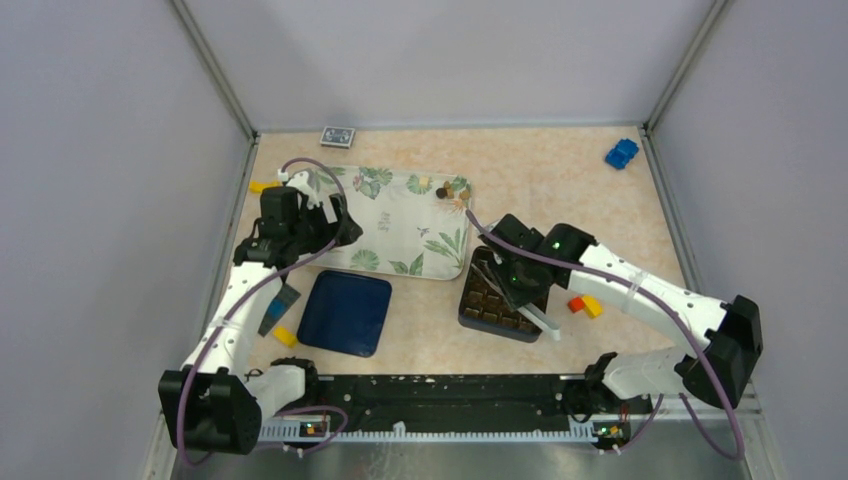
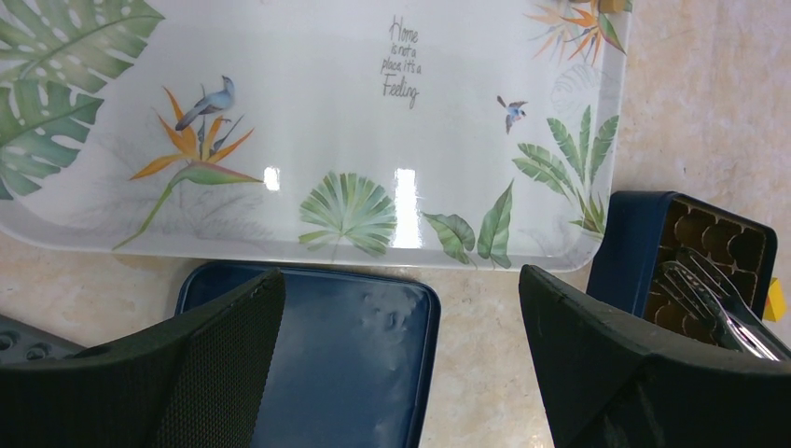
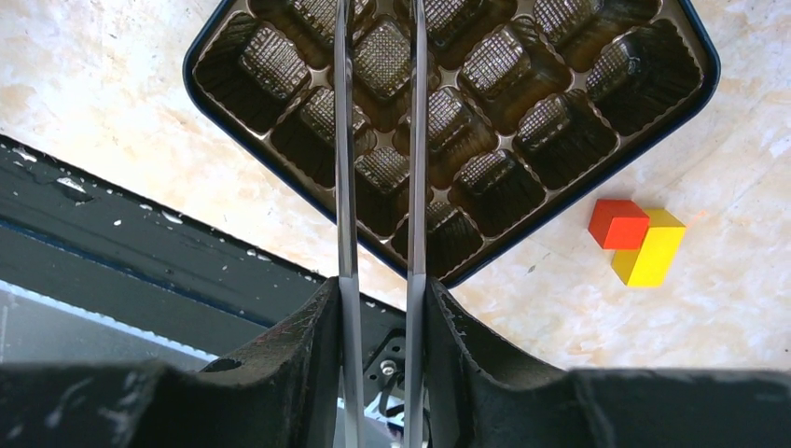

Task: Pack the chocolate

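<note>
Tongs of silvery metal [image 3: 417, 140], clamped in the right gripper [image 3: 378, 294], overhang the dark gridded box [image 3: 560, 121] at the table [image 1: 560, 180]'s near edge; left gripper [image 2: 401, 280] gapes.

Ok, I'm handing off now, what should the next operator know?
Left gripper: open, empty, above the floral tray's near edge and the blue lid.
Right gripper: shut on metal tongs, tips over the gridded box.
Chocolate: a few pieces at the tray's far right corner.
Done: can't tell how many cells are filled.
To do: tong the tray's pieces into cells.
</note>
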Robot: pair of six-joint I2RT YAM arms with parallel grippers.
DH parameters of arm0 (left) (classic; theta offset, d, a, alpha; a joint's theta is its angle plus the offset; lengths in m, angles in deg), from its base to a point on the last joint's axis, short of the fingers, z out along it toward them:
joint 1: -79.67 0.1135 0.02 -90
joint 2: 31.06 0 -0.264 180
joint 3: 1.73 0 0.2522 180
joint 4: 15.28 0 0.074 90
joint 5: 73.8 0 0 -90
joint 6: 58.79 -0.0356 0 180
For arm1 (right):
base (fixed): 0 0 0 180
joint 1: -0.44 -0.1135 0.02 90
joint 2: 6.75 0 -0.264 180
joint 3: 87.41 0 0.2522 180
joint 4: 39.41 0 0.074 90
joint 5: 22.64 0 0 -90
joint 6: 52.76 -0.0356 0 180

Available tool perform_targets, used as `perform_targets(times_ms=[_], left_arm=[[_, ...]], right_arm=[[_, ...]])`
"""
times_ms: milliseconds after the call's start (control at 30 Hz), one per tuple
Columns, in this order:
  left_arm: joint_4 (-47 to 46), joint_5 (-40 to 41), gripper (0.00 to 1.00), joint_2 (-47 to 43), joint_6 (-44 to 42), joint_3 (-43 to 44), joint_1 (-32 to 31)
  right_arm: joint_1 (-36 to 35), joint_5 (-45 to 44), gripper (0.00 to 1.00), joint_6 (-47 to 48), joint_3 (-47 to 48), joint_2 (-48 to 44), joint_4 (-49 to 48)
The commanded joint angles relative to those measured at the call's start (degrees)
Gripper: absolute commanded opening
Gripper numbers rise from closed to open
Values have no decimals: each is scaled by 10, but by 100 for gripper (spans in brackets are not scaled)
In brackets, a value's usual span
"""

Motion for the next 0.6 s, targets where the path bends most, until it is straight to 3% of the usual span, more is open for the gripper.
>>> perform_targets(times_ms=[0, 233, 367, 567], left_arm=[[-27, -13, 99, 4, -3, 26, 2], [-32, -16, 99, 4, -2, 24, 2], [-33, -17, 99, 3, -2, 24, 2], [-29, -14, 99, -2, -2, 24, 2]], right_arm=[[-3, -14, 34, 11, 39, 6, 9], [-3, -17, 35, 14, 51, 9, 14], [-3, -29, 21, 17, 84, -4, 19], [6, -63, 19, 43, 162, 6, 16]])
